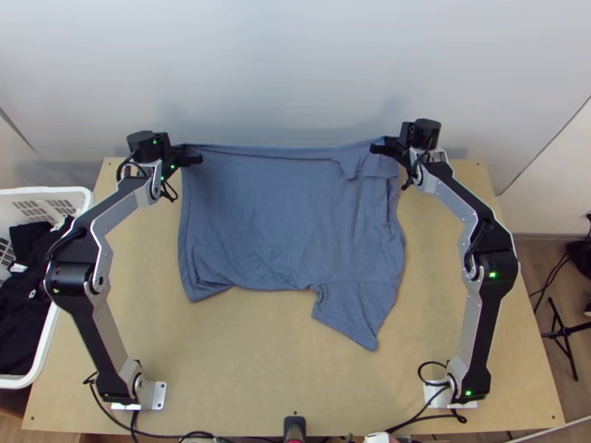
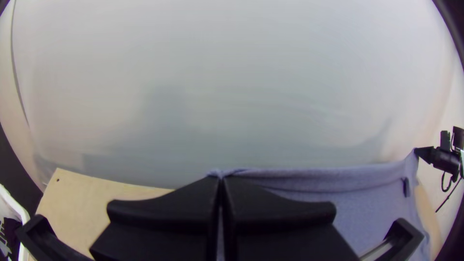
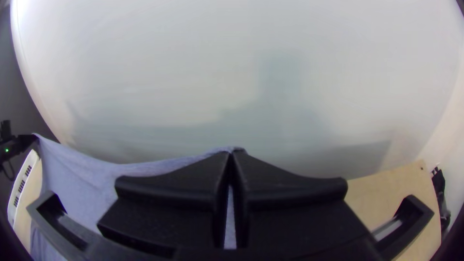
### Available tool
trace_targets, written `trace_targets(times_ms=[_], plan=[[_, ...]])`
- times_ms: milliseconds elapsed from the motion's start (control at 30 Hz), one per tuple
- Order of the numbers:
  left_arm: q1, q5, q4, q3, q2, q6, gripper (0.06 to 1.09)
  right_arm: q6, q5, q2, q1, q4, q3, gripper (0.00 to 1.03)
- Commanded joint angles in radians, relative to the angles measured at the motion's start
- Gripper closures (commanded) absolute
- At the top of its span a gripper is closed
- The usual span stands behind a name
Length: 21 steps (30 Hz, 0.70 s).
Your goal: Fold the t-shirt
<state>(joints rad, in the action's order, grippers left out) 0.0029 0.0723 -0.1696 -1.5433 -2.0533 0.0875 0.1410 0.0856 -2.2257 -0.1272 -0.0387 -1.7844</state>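
Your t-shirt [image 1: 273, 221] lies spread over the tabletop [image 1: 244, 362], its far edge drawn nearly straight between the two grippers and seemingly lifted there, while the near part rests on the wood. You have the left gripper [image 2: 221, 178] pressed together on one far corner and the right gripper [image 3: 231, 153] pinching the other, so the grip for a fold looks done. Which part of the shirt each corner is, you can't tell for certain

You can see a short flap turned over beside the right gripper, and what looks like a sleeve [image 1: 351, 310] sticking out towards the near edge. The body shows no finished fold, so you are probably only at the start: the far edge likely has to come over towards you and be laid down, then the sleeve tucked in and the strip folded shorter. Watch that loose flap, as it could end up as a lump inside the fold

Beyond the shirt, on the left arm's side, you have a white basket [image 1: 83, 198] with dark clothes [image 1: 26, 317] in it
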Motion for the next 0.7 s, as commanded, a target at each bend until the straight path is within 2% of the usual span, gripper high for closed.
trace_targets(times_ms=[0,267,433,667], plan=[[-0.001,-0.005,0.025,0.028,-0.016,-0.006,1.05,0.003,-0.001,-0.005,-0.012,0.039,0.025,1.00],[0.011,-0.005,0.053,0.031,-0.068,-0.023,1.05,0.000,-0.001,-0.014,-0.005,0.043,0.089,1.00],[0.011,-0.005,0.084,0.032,-0.050,-0.028,1.05,-0.012,0.000,0.035,-0.003,0.106,0.114,1.00],[0.011,-0.006,0.108,0.040,-0.067,-0.058,1.05,-0.055,0.000,0.028,0.017,0.128,0.137,1.00]])
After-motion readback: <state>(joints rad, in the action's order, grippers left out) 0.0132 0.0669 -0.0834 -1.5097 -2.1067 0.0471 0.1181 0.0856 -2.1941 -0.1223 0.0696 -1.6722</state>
